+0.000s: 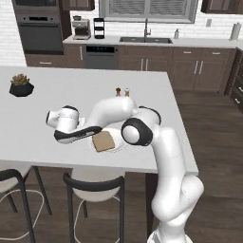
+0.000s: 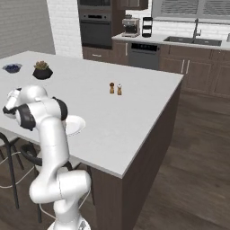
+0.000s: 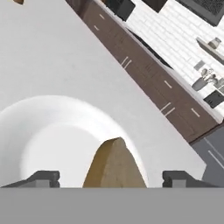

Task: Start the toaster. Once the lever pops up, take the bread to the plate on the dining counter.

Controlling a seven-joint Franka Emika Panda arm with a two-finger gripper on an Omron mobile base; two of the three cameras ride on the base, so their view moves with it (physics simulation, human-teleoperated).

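Bread [image 3: 114, 165] lies between the tool's [image 3: 111, 178] spread tips.

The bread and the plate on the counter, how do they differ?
The bread is tan-brown with straight edges; the plate is white and round. The plate is wider, its rim showing past the bread. The bread lies on the plate, which sits on the white counter. Both are flat and low.
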